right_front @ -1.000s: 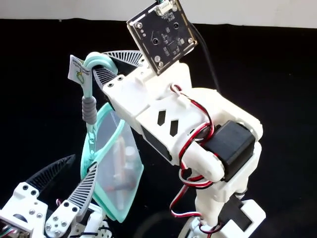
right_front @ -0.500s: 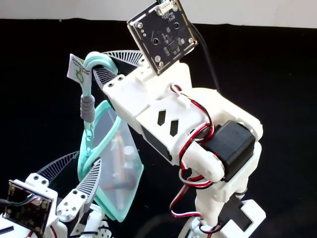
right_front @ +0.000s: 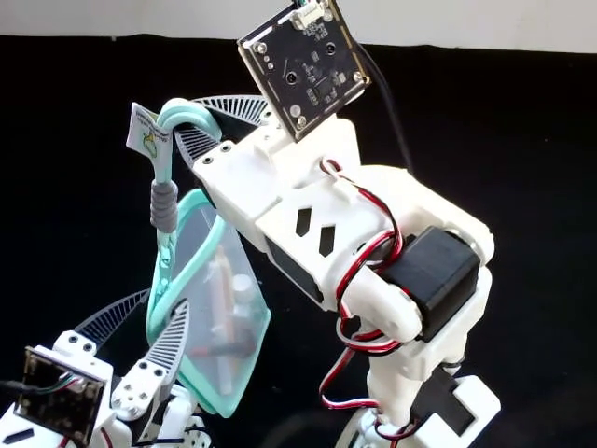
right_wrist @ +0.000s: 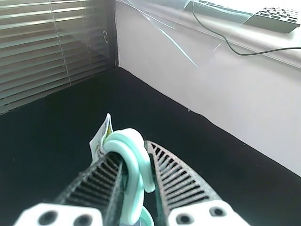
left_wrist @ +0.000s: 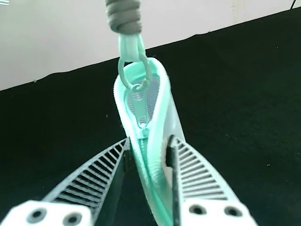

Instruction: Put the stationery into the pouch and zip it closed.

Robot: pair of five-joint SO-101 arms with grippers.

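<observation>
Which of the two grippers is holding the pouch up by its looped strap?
The right gripper, shut on the mint strap loop at the top. The left gripper instead sits lower, around the zipper edge of the pouch.

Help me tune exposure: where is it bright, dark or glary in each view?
High view: white arm brightly lit against the near-black table, pouch see-through. Left wrist view: bright wall, no glare on the pouch. Right wrist view: thin bright streaks on a clear sheet by the wall.
</observation>
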